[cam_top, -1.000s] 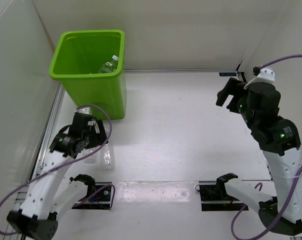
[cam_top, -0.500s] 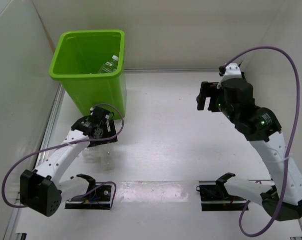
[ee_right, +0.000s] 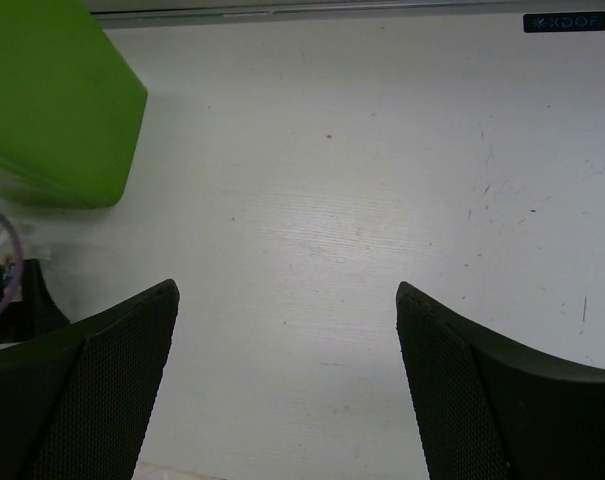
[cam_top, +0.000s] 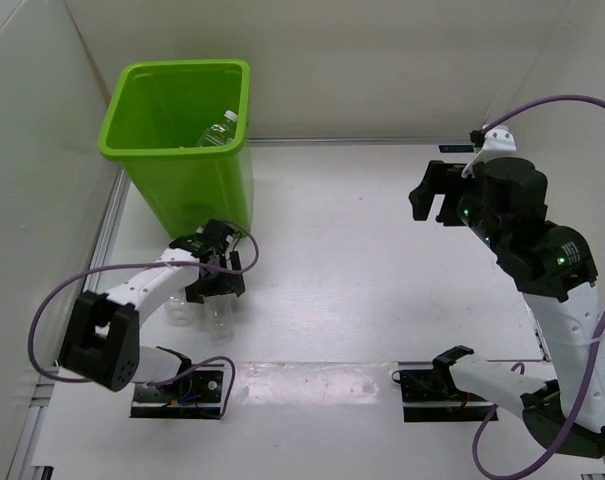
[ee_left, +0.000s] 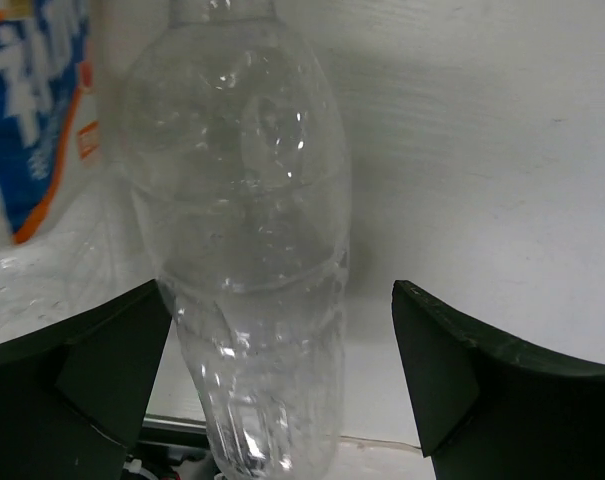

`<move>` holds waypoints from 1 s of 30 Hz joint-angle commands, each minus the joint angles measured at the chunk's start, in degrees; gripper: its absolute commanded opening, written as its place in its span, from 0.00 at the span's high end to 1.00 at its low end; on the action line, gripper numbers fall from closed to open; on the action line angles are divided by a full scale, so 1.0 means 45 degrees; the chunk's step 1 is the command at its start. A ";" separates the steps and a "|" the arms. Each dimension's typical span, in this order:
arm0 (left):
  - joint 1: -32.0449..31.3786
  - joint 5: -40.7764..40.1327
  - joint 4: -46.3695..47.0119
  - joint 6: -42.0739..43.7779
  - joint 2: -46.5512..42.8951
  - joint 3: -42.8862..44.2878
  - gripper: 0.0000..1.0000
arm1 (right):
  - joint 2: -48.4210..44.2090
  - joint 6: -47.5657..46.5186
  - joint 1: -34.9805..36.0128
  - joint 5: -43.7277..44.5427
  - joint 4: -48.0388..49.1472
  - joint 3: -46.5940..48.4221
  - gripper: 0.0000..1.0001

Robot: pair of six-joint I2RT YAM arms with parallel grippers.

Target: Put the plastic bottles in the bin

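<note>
The lime-green bin [cam_top: 177,150] stands at the back left, with one clear plastic bottle [cam_top: 220,128] leaning inside it. My left gripper [cam_top: 218,282] is low over the table just in front of the bin, open. In the left wrist view a clear plastic bottle [ee_left: 244,230] lies between the spread fingers, close to the left one and well apart from the right one. A blue-labelled bottle [ee_left: 32,110] lies beside it on the left. My left gripper [ee_left: 280,292] grips nothing. My right gripper [cam_top: 432,195] hangs open, high over the right side of the table; the right wrist view shows the gripper [ee_right: 287,292] above bare table.
White walls close in the table on the left, back and right. The bin's corner [ee_right: 52,100] and a purple cable [ee_right: 7,265] show at the left of the right wrist view. A small dark label [ee_right: 567,22] sits at the back right. Black arm mounts [cam_top: 182,385] line the front edge.
My left arm has stretched out to the right and come down so its open fingers straddle the clear bottle. The right arm swung left, then back to the right. Both grippers stayed open.
</note>
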 commanded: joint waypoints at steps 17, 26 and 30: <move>-0.1394 -0.1084 -0.1755 -0.0269 0.0789 0.2018 0.46 | -0.0060 0.1598 -0.1708 -0.2823 -0.0257 0.0215 0.10; -0.5025 -0.3490 -0.0245 0.1563 -0.4034 0.4185 0.56 | 0.0154 0.2106 -0.1923 -0.3430 0.0232 -0.0567 0.10; -0.5887 -0.3026 0.2302 0.4758 -0.5501 0.4927 0.61 | 0.0251 0.2184 -0.1825 -0.3449 0.0310 -0.0762 0.10</move>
